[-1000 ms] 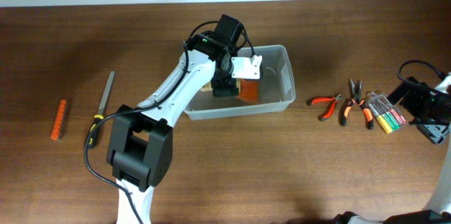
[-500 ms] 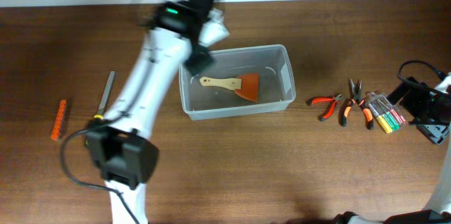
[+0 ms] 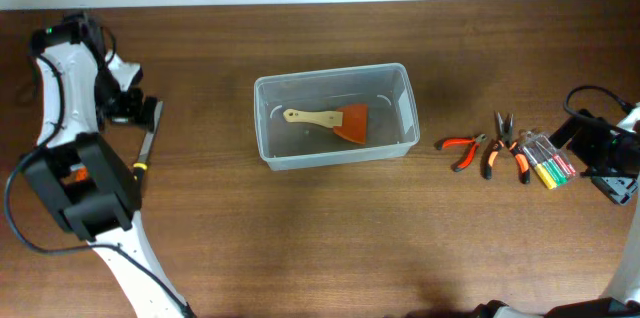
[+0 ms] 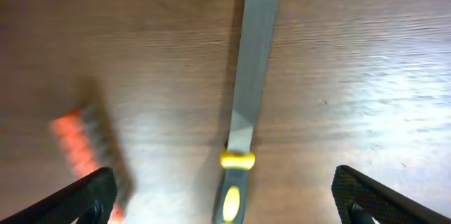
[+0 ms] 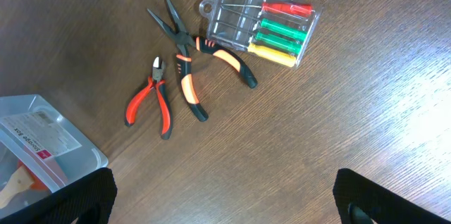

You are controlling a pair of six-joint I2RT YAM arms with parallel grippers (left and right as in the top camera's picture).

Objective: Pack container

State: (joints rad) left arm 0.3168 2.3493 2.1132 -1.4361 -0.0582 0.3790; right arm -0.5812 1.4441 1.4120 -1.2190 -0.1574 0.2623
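The container [image 3: 336,155], a translucent whitish bin, stands mid-table and holds a scraper [image 3: 335,118] with a wooden handle and an orange blade. Its corner shows in the right wrist view [image 5: 42,146]. My left gripper [image 3: 135,108] is open and empty at the far left, above a flat grey metal file [image 4: 255,55] with a black-and-yellow handle; the file's handle lies between the fingers [image 4: 225,203]. My right gripper [image 3: 610,163] is open and empty at the far right, over bare wood [image 5: 225,199].
A blurred orange ribbed piece [image 4: 81,146] lies left of the file. Right of the container are red-handled cutters [image 5: 149,101], orange-and-black long-nose pliers [image 5: 187,62] and a clear case of coloured screwdrivers [image 5: 264,23].
My left arm has risen out of the container, leaving the scraper inside, and swung far left to above the file. The right arm has not moved.
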